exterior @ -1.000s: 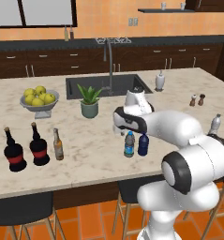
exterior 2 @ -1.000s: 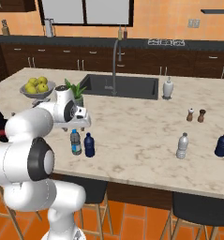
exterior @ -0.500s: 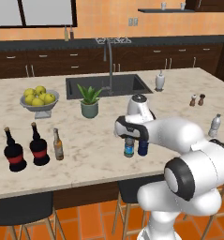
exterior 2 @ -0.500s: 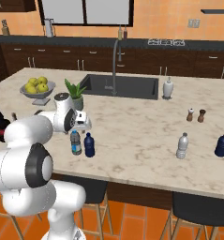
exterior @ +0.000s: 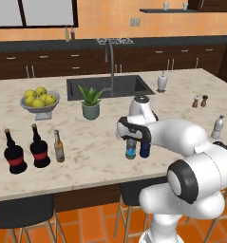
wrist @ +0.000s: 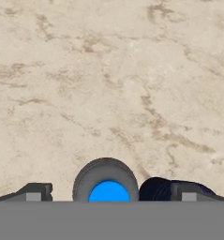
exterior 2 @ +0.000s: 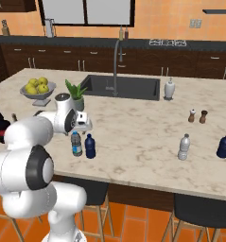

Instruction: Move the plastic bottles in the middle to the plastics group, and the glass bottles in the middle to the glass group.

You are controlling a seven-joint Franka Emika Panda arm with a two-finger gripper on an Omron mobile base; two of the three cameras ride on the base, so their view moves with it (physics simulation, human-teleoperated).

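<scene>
Speckled beige marble counter (exterior: 86, 156), spread gripper (wrist: 108, 193) directly above the clear blue-labelled bottle (exterior: 130, 149) mid-counter, stubby dark blue bottle (exterior: 144, 147) close beside it, slim amber bottle (exterior: 59, 146) near two round-bellied black bottles (exterior: 25, 153), pale clear bottle (exterior 2: 184, 146) apart, bowl (exterior: 39, 108) holding yellow fruit

The arm's hand hides the top of the clear bottle (exterior: 130, 150) and the dark blue bottle (exterior: 144, 149). In the right view, the arm covers most of the amber bottle.
</scene>
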